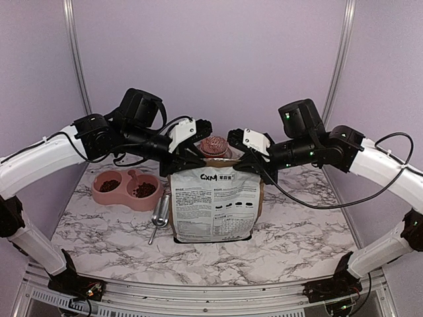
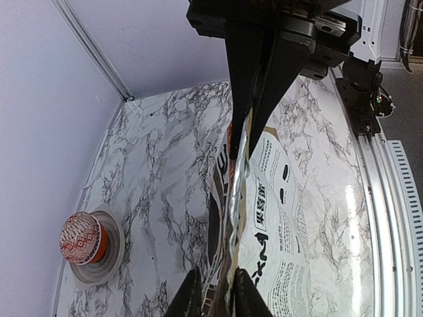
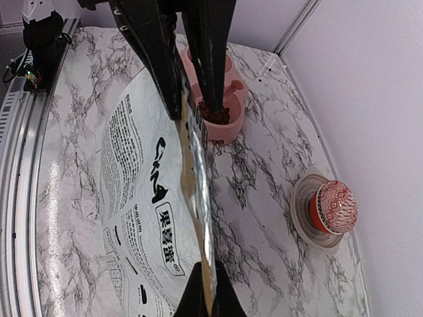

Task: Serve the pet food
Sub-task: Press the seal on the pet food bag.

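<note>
While the left pincer (image 1: 188, 160) is part open around the top edge of the upright bag (image 1: 213, 205), the right pincer pinches that edge and pet food (image 1: 144, 190) lies in the pink bowl (image 1: 125, 197) nearby, matched, gentle motion should keep it standing.

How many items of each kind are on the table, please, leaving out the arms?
Printed bag: 1
Pink double bowl: 1
Kibble heaps: 2
Metal scoop: 1
Cupcake: 1
Plate: 1
Total: 7
</note>
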Robot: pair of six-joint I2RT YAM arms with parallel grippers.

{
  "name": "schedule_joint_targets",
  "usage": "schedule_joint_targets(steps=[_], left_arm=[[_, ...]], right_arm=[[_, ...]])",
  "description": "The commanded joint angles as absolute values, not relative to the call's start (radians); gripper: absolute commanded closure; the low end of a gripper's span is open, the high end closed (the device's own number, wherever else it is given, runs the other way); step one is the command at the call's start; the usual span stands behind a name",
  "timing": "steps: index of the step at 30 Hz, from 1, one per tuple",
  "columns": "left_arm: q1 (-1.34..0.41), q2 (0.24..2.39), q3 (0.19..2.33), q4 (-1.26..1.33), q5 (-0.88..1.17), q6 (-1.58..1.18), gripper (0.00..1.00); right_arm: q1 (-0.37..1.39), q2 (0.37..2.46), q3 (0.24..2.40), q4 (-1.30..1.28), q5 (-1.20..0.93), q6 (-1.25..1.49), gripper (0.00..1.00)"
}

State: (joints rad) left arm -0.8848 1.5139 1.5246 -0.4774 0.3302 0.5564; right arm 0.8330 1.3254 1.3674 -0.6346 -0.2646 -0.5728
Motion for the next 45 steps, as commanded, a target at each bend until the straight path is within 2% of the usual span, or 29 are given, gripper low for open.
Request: schedule_joint_targets(steps=[1, 11, 12, 14, 15, 23, 30, 33, 36, 37, 38, 45], left_arm=[[-0.873, 1.504, 1.487, -0.573, 0.256, 0.581, 0.81], [-0.873, 1.491, 1.471, -0.608, 0.259, 0.607, 0.77], [-0.873, 1.491, 1.468, -0.608, 0.259, 0.613, 0.82], [-0.872, 1.493, 1.469, -0.609, 0.254, 0.621, 0.98], [-0.873, 1.494, 1.473, -0.609, 0.247, 0.625, 1.00], [-0.873, 1.448, 1.445, -0.511, 0.065, 0.680, 1.00], [-0.874, 1.378, 1.364, -0.426, 0.080, 0.729, 1.00], [-0.874, 1.342, 1.316, -0.408, 0.050, 0.767, 0.85], [-0.874, 1.297, 1.262, -0.389, 0.024, 0.796, 0.82], [-0.874, 1.281, 1.247, -0.380, 0.013, 0.801, 0.88], [-0.874, 1.270, 1.232, -0.372, 0.003, 0.809, 0.99], [-0.874, 1.251, 1.196, -0.343, -0.005, 0.813, 1.00]], right_arm=[[0.811, 1.240, 1.388, -0.574, -0.237, -0.558, 1.00], [0.811, 1.232, 1.381, -0.568, -0.235, -0.558, 1.00], [0.811, 1.231, 1.380, -0.568, -0.233, -0.558, 1.00], [0.811, 1.229, 1.378, -0.568, -0.233, -0.558, 1.00], [0.811, 1.229, 1.377, -0.568, -0.234, -0.558, 1.00], [0.811, 1.209, 1.354, -0.569, -0.215, -0.553, 1.00], [0.811, 1.230, 1.363, -0.581, -0.225, -0.548, 1.00], [0.811, 1.235, 1.369, -0.578, -0.220, -0.550, 1.00], [0.811, 1.236, 1.373, -0.572, -0.205, -0.552, 1.00], [0.811, 1.236, 1.374, -0.569, -0.197, -0.554, 1.00], [0.811, 1.235, 1.373, -0.566, -0.191, -0.554, 1.00], [0.811, 1.223, 1.365, -0.530, -0.153, -0.557, 1.00]])
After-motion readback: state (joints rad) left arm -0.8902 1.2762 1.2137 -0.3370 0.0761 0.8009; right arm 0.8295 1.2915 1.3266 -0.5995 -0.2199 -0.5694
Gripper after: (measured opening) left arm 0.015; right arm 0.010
